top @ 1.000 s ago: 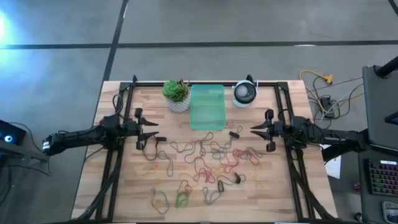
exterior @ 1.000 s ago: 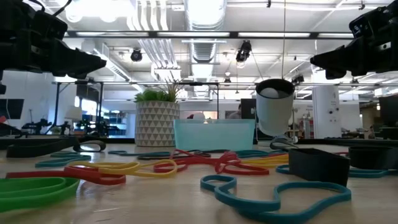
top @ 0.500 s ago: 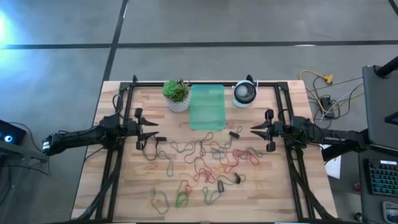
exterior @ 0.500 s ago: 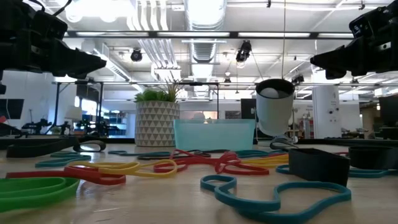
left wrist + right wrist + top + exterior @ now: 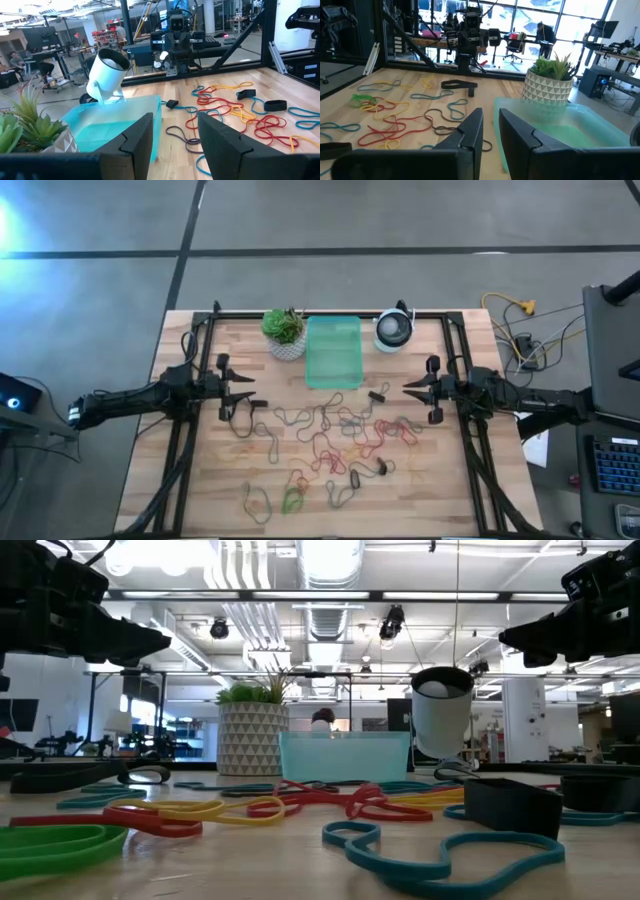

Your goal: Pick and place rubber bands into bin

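Rubber bands (image 5: pixel 330 442) lay strewn on the tabletop (image 5: pixel 420 500) just in front of the bin (image 5: pixel 332 352), btwn both raised claws: left claw (image 5: pixel 250 389) fingers apart, empty; right claw (image 5: pixel 408 387) narrow-gapped, apparently empty, roughly as near.

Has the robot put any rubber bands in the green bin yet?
Not yet, it seems. The bin looks empty from above. All the rubber bands lie scattered on the table. Nothing is in hand: the left gripper is open and empty at the left side, and the right gripper, fingers slightly apart, holds nothing at the right. The whole job is left.
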